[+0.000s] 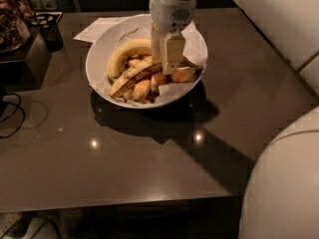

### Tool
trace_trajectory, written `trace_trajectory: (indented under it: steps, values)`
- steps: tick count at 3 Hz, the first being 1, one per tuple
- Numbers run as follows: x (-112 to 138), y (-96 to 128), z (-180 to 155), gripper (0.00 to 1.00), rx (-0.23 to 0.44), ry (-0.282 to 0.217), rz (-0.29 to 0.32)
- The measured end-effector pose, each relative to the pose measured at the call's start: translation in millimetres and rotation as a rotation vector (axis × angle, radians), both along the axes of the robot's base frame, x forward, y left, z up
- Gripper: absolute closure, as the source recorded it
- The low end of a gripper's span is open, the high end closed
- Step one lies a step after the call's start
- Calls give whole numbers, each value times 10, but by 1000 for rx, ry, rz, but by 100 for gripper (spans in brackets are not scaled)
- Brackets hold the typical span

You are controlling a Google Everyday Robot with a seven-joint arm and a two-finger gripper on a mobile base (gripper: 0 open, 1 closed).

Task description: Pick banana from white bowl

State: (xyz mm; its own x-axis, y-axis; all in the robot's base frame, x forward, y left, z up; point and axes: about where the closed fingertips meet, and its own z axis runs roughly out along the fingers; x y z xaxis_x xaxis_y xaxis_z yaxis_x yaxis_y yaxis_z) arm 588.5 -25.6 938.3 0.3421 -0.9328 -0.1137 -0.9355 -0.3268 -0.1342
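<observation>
The white bowl (99, 49) stands on the dark table, lined with crinkled white paper and full of bananas. The banana (130, 77), long and dull yellow with a dark brown streak, lies slantwise from the bowl's lower left up to its middle. My gripper (166, 54) hangs straight down into the bowl from the white wrist, right at the banana's upper right end and touching or very close to it. A cleaner, curved yellow banana (124, 54) lies behind it. Short orange-yellow bananas (142, 88) lie beneath and to the right.
White paper (97, 29) lies under the bowl's far left side. A dark box (30, 54) with clutter stands at the table's left, with a black cable (12, 116) in front of it. A large white robot body (284, 183) fills the lower right.
</observation>
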Motion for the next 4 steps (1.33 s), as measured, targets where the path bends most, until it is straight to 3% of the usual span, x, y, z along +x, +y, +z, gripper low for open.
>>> trace_trajectory:
  steps: [1, 3, 4]
  values:
    - [-25, -37, -81, 20, -7, 15, -13]
    - [-143, -113, -296, 22, -22, 62, -34]
    - [-164, -139, -325, 40, -32, 71, -41]
